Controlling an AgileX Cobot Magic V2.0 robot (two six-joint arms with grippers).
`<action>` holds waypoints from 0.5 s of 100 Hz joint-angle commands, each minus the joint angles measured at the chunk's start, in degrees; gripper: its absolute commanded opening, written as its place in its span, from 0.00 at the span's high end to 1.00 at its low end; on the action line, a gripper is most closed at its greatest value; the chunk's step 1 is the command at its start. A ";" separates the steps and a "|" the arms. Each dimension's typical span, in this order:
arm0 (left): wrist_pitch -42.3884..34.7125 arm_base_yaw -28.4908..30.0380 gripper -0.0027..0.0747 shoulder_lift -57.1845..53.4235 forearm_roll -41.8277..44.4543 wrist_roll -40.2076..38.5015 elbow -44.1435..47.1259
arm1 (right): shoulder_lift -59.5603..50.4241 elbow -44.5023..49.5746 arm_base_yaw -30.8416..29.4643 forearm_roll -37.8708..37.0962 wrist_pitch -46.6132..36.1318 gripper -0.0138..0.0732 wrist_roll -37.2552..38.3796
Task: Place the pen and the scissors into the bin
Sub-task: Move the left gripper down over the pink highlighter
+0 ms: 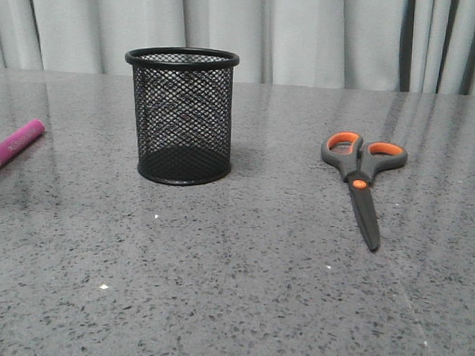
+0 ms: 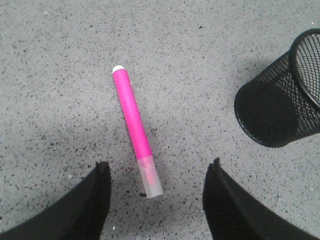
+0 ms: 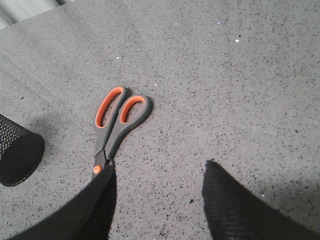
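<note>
Both jaws released, hovering above the grey speckled surface (image 1: pixel 239 290).
I see the black wire-mesh bin (image 1: pixel 180 115) upright; magenta-pink pen (image 1: pixel 13 147) lies to its left, grey-and-orange scissors (image 1: pixel 361 179) to its right, both apart from it.

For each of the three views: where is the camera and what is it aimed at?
Front: looks forward over the table at the mesh cup, scissors and pen; no robot parts visible.
Left wrist: above the pen, open left claw below.
Right wrist: above the scissors, open right claw below.
Shared: the mesh cup appears in all three views.
</note>
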 commanded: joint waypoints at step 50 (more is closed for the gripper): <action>-0.78 -2.49 0.47 7.41 -7.18 2.32 -7.59 | 0.44 -1.96 0.01 1.10 -5.81 0.44 -0.70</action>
